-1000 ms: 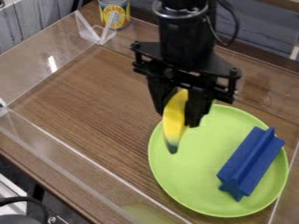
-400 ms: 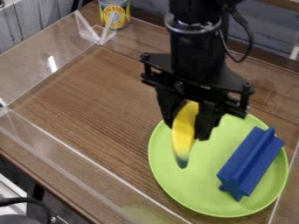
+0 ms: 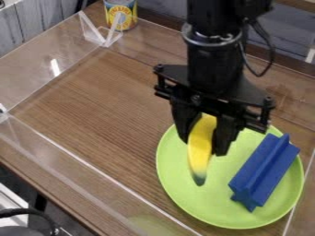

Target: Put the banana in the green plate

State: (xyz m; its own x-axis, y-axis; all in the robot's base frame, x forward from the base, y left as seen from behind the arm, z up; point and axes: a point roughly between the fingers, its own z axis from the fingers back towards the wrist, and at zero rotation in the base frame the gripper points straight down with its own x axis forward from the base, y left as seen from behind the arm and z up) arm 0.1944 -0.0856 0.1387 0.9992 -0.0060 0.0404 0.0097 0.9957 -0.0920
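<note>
My black gripper points straight down over the lime-green plate and is shut on the yellow banana. The banana hangs nearly upright between the fingers, its greenish tip low over the plate's left half; whether the tip touches the plate I cannot tell. The plate lies at the lower right of the wooden table.
A blue ridged block lies on the right side of the plate, close to the gripper. A yellow can stands at the far back. Clear plastic walls fence the wooden tabletop at left and front.
The gripper with the banana has shifted right and slightly down in the picture, further over the plate. The blue block has stayed put.
</note>
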